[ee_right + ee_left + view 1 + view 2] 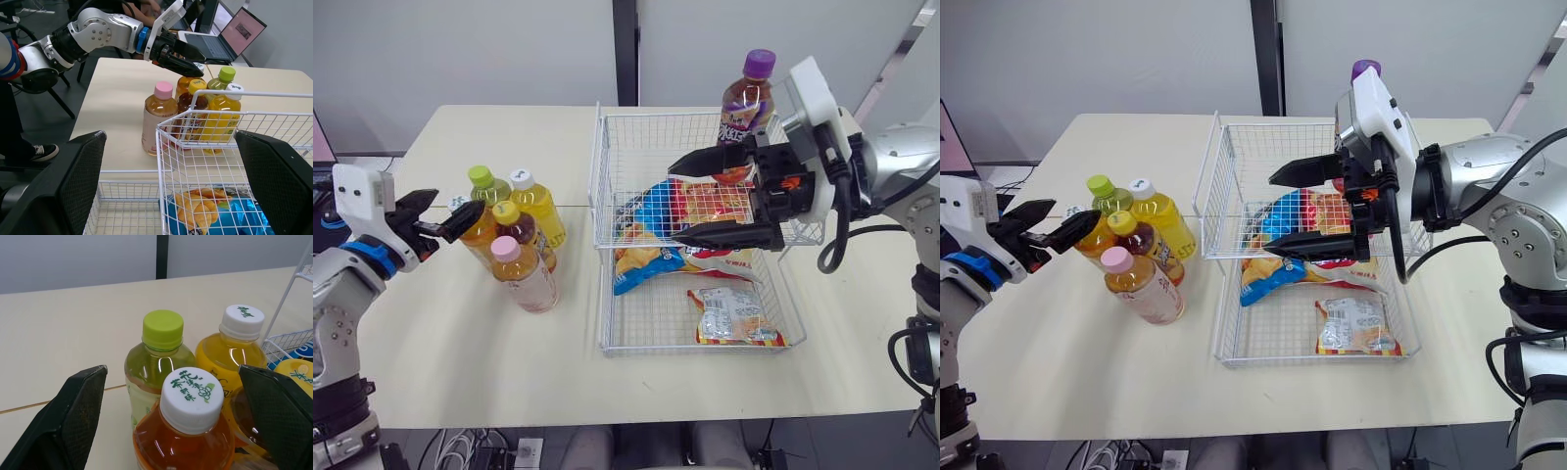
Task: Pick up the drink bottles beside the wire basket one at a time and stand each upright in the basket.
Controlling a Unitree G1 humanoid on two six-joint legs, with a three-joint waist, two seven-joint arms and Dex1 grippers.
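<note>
— Which bottle comes first?
— The amber bottle (188,418) with the printed white cap. It stands upright on the table (440,323), long axis vertical, at the edge of the cluster away from the wire basket (604,294).
— And the jaws?
— The left gripper (445,213) is spread wide and level, one finger on each side of that bottle's neck. The left wrist view shows a gap on both sides, so nothing is clamped. I judge a straight close would catch it just under the cap.
— Neighbours?
— Close. The green-capped bottle (481,181) is just behind, and the yellow-capped bottle (509,217) and pink-capped bottle (524,274) are just beside. A finger might brush one.
— The other arm?
— The right gripper (677,201) hangs over the basket above the snack bags (651,211), fingers wide apart and holding nothing, well apart from the cluster. The left is clearly nearer.
— Anything unclear?
— The amber bottle's lower body is cut off in the wrist view and hidden behind the pink-capped bottle from the head. As for the purple-capped bottle (749,98) at the far corner, I cannot tell whether it is inside the basket or behind it
</note>
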